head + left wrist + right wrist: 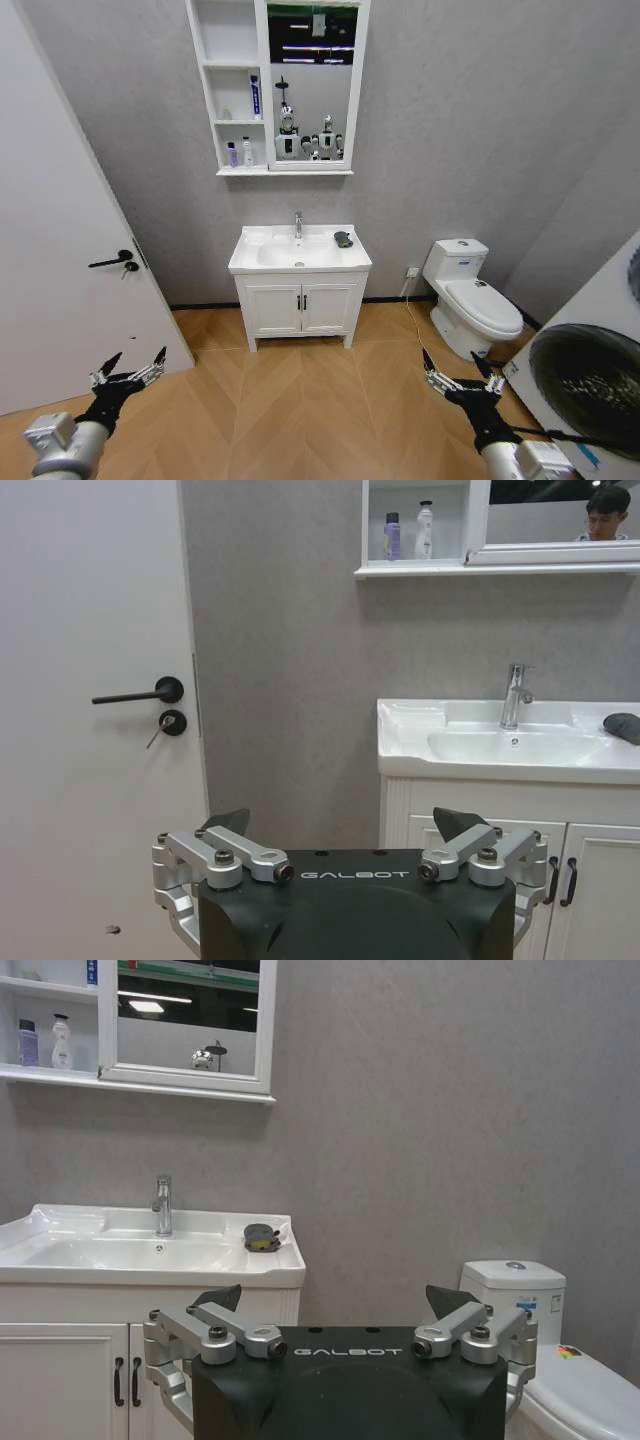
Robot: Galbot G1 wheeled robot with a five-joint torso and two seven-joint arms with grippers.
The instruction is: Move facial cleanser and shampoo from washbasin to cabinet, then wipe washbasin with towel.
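- Towel (343, 239) is lying on the washbasin (255, 262), at the right rear corner of its top, just right of the bowl and well right of the tap (297, 224).
- It is showing as a small dark folded wad; in the right wrist view (262, 1237) a touch of yellow is peeping out at its front.
- Judging by its look, it is going to be light, soft and limp, so it will sag and may unfold if pinched by one edge; taking it from above across the middle of the fold looks safest.
- On glazed ceramic it may slide rather than lift, so a downward pinch seems wiser than a sideways scoop.
- Cabinet (228, 90) is hanging on the wall above the washbasin; two small bottles (240, 153) are standing on its lowest shelf and a tube (255, 97) on the middle one.
- No bottles are standing on the washbasin top, so the moving part looks done and the wiping looks not yet begun.
- Left gripper (128, 371) is hovering low over the wooden floor (300, 400), near the door (60, 250), fingers spread wide and gripping nothing.
- Right gripper (455, 372) is hovering over the floor beside the toilet (470, 300), likewise spread wide and empty.
- Both are well apart from the washbasin.
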